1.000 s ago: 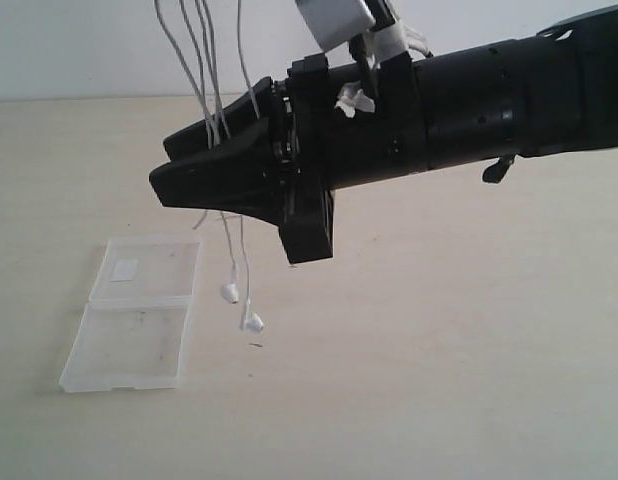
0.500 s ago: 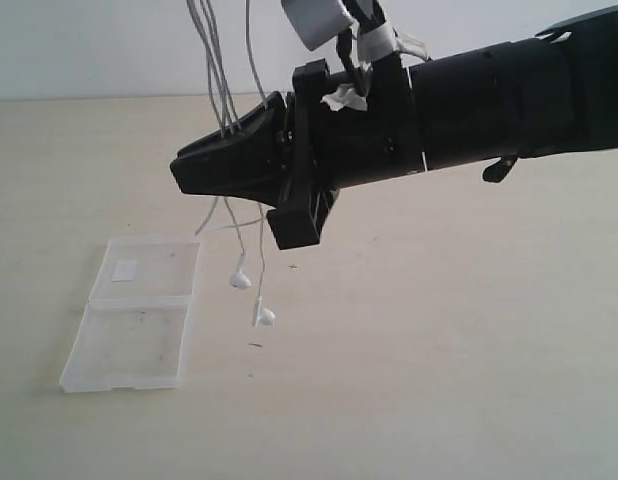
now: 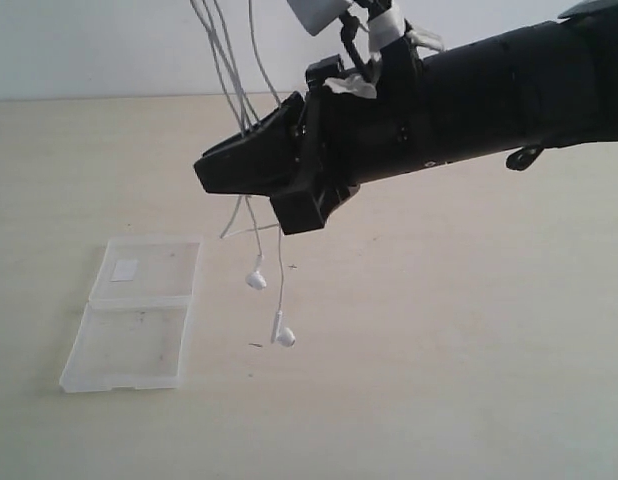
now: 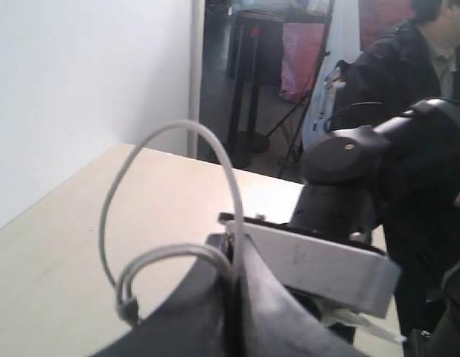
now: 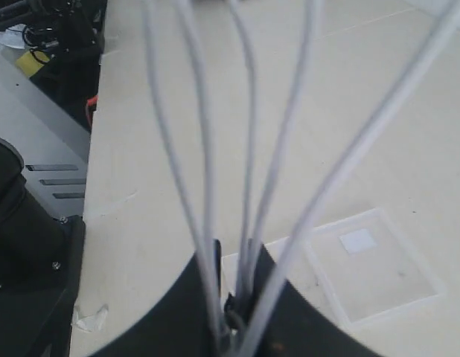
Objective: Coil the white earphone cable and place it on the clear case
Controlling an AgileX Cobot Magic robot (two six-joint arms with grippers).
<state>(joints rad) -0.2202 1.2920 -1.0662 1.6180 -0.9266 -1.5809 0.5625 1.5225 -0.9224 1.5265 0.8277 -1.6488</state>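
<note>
The white earphone cable (image 3: 227, 75) hangs in several strands from above the exterior view down into my right gripper (image 3: 204, 172), which is shut on them above the table. Below it two earbuds dangle, one (image 3: 256, 280) higher and one (image 3: 284, 337) just above the tabletop. The clear case (image 3: 134, 315) lies open and flat to the lower left, apart from the cable. In the right wrist view the strands (image 5: 204, 149) fan out from the shut gripper (image 5: 234, 297), with the case (image 5: 379, 260) below. My left gripper (image 4: 234, 253) is shut on looped cable (image 4: 187, 123); it is out of the exterior view.
The black right arm (image 3: 489, 90) spans the upper right of the exterior view. A white wall (image 3: 89, 45) borders the far edge of the pale wooden table (image 3: 439, 380). In the left wrist view a person (image 4: 416, 67) stands beyond the table.
My right gripper has moved right and slightly up with the cable strands. The earbuds swung right with it, and the lower one hangs lower. The case has not moved.
</note>
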